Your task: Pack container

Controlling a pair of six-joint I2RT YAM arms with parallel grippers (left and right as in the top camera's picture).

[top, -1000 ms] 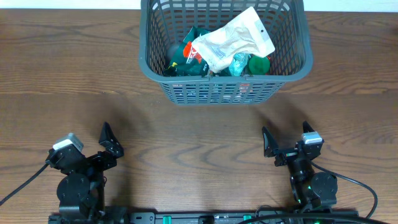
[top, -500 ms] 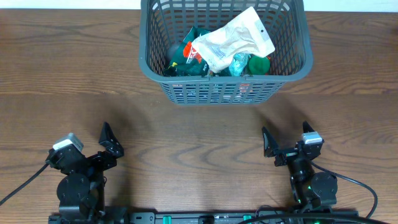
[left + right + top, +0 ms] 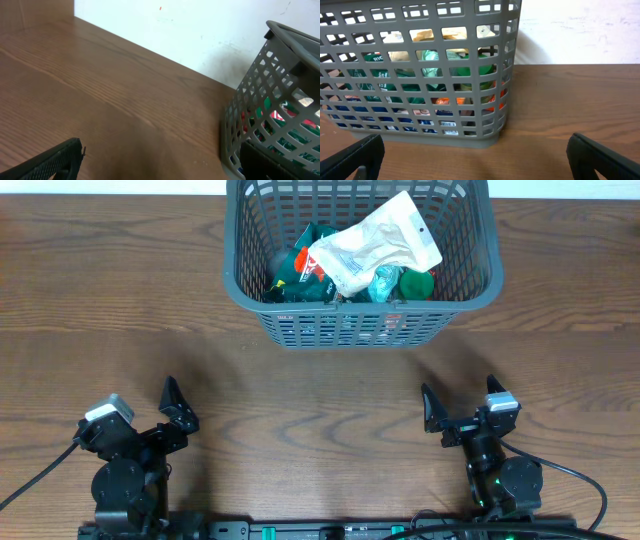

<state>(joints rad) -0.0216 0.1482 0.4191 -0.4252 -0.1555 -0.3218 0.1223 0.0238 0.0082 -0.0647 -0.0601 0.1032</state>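
Note:
The container [image 3: 234, 250], a dark grey lattice basket, stands at the far middle of the table. In it lie a crumpled white pouch [image 3: 375, 245] and green snack packets [image 3: 300, 275]. My left gripper [image 3: 145, 415] rests open near the front left, far from the basket, with nothing between its fingers. My right gripper [image 3: 462, 408] is open near the front right, also holding nothing. In the left wrist view the left gripper [image 3: 160, 167] faces bare table, with the container [image 3: 250, 95] at the right. In the right wrist view the right gripper [image 3: 480, 160] faces the container's near wall [image 3: 420, 138].
The wooden table [image 3: 320, 390] stretches between the grippers and the basket. A white wall [image 3: 190, 25] rises behind the table's far edge. Cables [image 3: 575, 480] run by the arm bases along the front edge.

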